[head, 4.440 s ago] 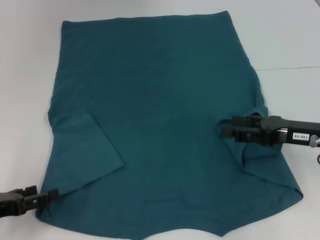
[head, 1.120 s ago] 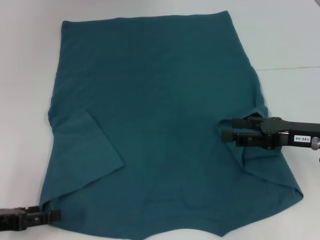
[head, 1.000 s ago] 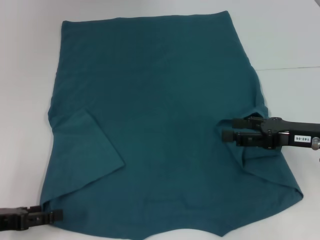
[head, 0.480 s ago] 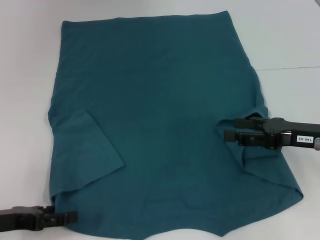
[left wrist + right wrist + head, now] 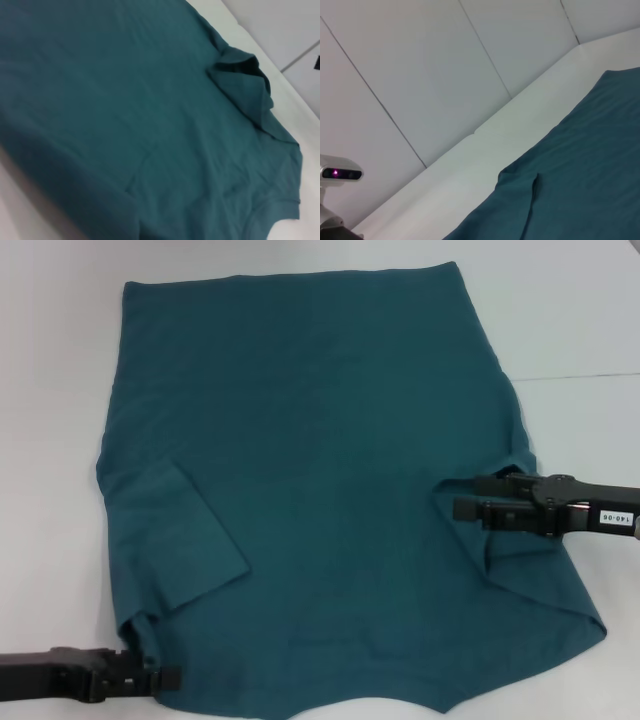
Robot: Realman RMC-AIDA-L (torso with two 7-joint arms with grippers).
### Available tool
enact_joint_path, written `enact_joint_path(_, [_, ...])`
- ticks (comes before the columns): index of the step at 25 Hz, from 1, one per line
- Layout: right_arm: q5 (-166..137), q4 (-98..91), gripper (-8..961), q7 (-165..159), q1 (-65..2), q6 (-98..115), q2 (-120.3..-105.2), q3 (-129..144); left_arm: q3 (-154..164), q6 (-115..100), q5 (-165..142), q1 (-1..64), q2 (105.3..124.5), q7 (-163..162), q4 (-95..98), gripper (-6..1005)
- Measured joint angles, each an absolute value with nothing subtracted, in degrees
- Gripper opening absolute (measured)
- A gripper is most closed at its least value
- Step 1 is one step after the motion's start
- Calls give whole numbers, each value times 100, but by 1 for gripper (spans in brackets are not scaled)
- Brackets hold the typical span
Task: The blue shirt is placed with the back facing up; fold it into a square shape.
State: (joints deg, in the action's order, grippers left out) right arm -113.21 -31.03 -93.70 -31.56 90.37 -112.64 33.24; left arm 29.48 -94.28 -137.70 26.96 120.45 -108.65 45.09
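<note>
While both sleeves are already turned in over the body, your blue shirt (image 5: 320, 470) otherwise lies spread flat on the white table (image 5: 580, 330), plain side up; the side and lengthwise folds are, by my judgement, all left to do. Your left gripper (image 5: 165, 677) sits clamped on the near left corner, bunching it. Your right gripper (image 5: 458, 497) hovers over the right sleeve, fingers wide apart. Pale wall panels (image 5: 420, 75) stand behind the table.
</note>
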Motion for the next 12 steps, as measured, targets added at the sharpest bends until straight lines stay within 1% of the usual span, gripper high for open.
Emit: enact_joint_path(12, [-11320,-3103,926,-9370,-3155,9035,-11258,3255,3168,-9466,-13847,2683,12043,-10907,4496,854])
